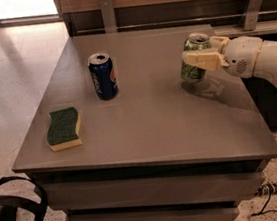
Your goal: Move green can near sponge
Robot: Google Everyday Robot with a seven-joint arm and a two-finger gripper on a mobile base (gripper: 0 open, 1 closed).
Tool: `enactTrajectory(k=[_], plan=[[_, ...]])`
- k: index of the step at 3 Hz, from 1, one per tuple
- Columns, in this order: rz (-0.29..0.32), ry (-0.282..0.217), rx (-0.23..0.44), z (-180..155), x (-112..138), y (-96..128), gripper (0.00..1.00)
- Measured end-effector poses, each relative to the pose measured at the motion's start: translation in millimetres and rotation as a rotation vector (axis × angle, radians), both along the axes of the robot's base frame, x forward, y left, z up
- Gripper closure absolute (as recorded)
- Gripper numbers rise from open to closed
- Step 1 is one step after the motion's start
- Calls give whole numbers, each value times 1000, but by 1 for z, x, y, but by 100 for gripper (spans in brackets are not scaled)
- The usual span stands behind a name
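The green can (192, 69) stands upright at the right side of the grey table (150, 121), its silver top showing. My gripper (197, 55) reaches in from the right on a white arm and is shut on the can, one cream finger (200, 59) across its front. The can looks just above the table or barely touching it; I cannot tell which. The sponge (64, 128), dark green on top with a yellow base, lies flat near the table's front left corner, far from the can.
A dark blue Pepsi can (103, 76) stands upright between the sponge and the green can, left of centre. A wooden wall with metal brackets (108, 14) runs behind the table. A power strip (276, 187) lies on the floor at the right.
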State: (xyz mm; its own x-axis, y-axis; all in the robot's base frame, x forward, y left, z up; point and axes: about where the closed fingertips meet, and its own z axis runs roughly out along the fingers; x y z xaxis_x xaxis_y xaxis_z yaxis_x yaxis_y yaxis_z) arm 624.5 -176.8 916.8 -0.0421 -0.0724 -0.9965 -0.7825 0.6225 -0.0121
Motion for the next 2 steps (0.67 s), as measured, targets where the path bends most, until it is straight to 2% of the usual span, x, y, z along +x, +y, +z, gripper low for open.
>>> enactTrajectory(k=[1,2], plan=[[57,2,24,-8,-40,45,100],[111,-21,-12,-11,-76,87,100]])
